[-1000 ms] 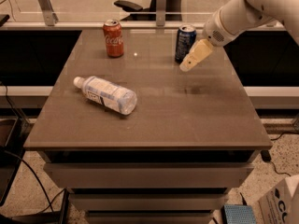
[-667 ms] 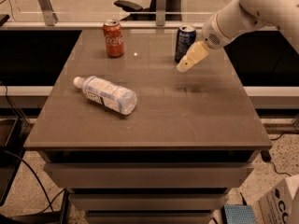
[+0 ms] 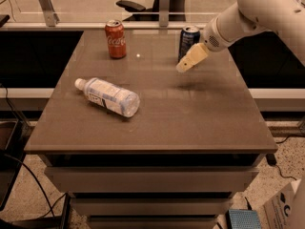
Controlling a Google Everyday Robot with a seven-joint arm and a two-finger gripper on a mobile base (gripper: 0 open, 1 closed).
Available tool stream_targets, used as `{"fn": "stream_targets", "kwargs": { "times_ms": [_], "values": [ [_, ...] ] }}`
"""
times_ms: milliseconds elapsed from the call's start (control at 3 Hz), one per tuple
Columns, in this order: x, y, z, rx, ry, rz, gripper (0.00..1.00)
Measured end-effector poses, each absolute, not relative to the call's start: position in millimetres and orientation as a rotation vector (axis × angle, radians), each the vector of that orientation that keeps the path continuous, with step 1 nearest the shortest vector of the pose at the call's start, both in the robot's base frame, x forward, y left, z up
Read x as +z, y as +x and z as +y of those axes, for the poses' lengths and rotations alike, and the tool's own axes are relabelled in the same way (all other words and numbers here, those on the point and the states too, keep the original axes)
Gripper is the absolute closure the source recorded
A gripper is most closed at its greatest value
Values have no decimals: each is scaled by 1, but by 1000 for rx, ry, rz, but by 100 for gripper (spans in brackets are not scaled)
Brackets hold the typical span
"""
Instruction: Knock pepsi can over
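The pepsi can (image 3: 187,40) is dark blue with a silver top and stands upright at the back right of the brown table (image 3: 157,123). My gripper (image 3: 187,63) hangs above the table just in front of the can's lower right side, its pale fingers pointing down and to the left. The white arm comes in from the upper right. The gripper covers part of the can's lower right side. I cannot tell whether it touches the can.
A red Coca-Cola can (image 3: 116,39) stands upright at the back left. A clear plastic water bottle (image 3: 109,97) lies on its side at the left of the table. An office chair (image 3: 131,6) stands behind the table.
The gripper has shifted slightly to the left in front of the pepsi can. The can still stands upright and nothing else has moved.
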State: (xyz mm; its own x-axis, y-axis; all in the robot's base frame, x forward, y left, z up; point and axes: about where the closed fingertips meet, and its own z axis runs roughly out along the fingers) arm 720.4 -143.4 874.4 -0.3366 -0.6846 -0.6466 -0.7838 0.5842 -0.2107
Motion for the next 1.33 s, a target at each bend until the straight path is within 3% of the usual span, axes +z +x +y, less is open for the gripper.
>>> {"fn": "stream_targets", "kwargs": {
  "times_ms": [667, 1000, 1333],
  "values": [
    [866, 736, -141, 211, -1121, 2113, 0],
    [865, 742, -139, 224, -1119, 2111, 17],
    [864, 746, -137, 236, -1116, 2107, 41]
  ]
}}
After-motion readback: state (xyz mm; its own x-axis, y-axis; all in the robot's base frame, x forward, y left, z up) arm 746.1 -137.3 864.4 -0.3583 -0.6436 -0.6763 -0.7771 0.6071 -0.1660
